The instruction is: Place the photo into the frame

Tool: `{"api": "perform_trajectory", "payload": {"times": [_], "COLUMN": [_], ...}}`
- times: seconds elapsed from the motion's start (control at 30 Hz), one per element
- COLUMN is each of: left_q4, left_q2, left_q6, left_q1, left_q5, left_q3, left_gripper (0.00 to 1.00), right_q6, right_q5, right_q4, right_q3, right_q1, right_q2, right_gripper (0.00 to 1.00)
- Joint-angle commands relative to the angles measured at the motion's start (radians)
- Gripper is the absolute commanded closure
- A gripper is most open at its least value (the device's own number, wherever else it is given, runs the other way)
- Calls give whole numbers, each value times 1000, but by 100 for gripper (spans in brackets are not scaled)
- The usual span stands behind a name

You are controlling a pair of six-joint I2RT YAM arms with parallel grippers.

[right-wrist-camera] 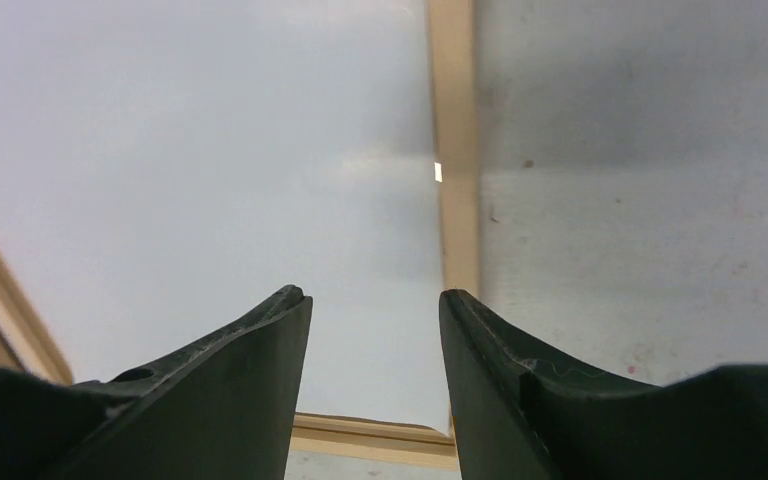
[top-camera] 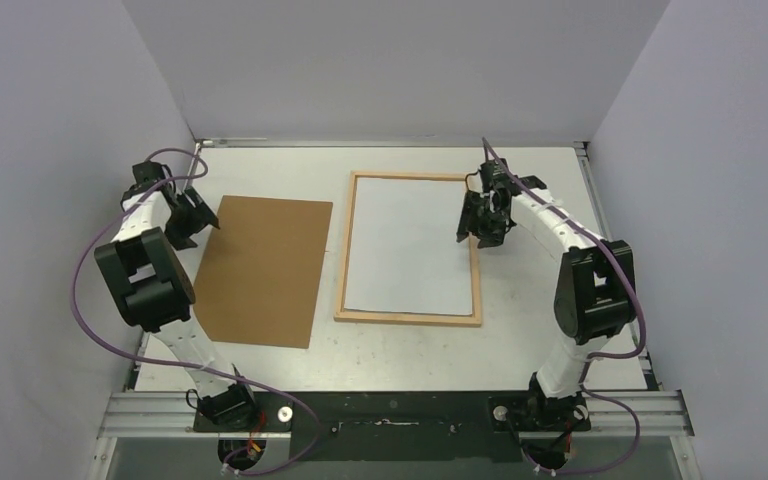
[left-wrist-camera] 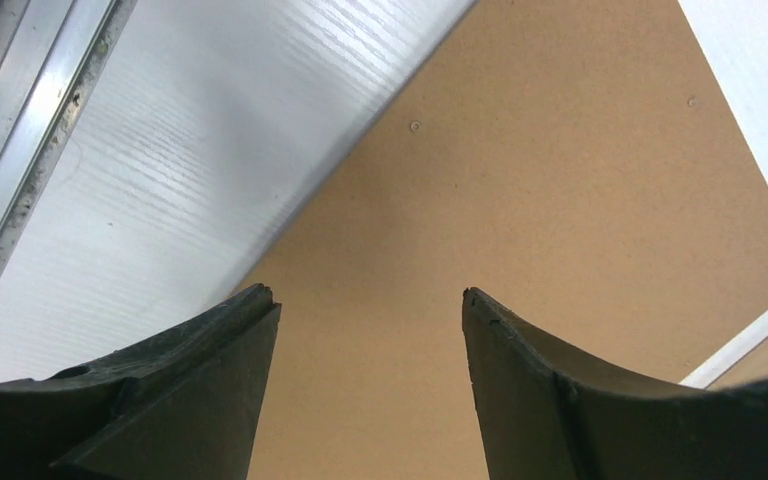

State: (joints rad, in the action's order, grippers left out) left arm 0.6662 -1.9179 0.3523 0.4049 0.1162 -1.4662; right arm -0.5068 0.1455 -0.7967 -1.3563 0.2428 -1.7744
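Frame of thin light wood (top-camera: pixel 409 318), rectangular, lies flat on the white surface (top-camera: pixel 520 340). Inside it sits the large rectangular photo (top-camera: pixel 408 245), showing only a plain, smooth white face. A flat brown backing board (top-camera: pixel 260 270) lies apart on its left. Left pincer (left-wrist-camera: pixel 368 295) hangs spread over the board. Right pincer (right-wrist-camera: pixel 372 292) is spread over the frame's right rail.
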Motion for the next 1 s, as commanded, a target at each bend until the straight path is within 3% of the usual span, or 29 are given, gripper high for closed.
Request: {"api": "perform_trajectory", "payload": {"times": [0.0, 0.17, 0.5, 0.63, 0.97], "left_q4": [12, 7, -28, -14, -57], "left_q2": [-37, -71, -66, -72, -55], "left_q6": [-81, -122, -131, -90, -38], "left_q1": [12, 12, 10, 10, 8], "left_q5": [-7, -26, -205, -248, -169], "left_q3": [-64, -72, -16, 1, 91], "left_gripper": [32, 24, 23, 23, 24], "right_q6": [-69, -144, -400, -453, -496], "right_q5": [63, 107, 141, 119, -11], "right_q4": [99, 243, 493, 510, 467], "right_q3": [-62, -98, -220, -270, -407], "right_q1": [46, 159, 354, 412, 546], "right_q2": [55, 15, -146, -221, -350], "right_gripper": [47, 41, 40, 41, 42]}}
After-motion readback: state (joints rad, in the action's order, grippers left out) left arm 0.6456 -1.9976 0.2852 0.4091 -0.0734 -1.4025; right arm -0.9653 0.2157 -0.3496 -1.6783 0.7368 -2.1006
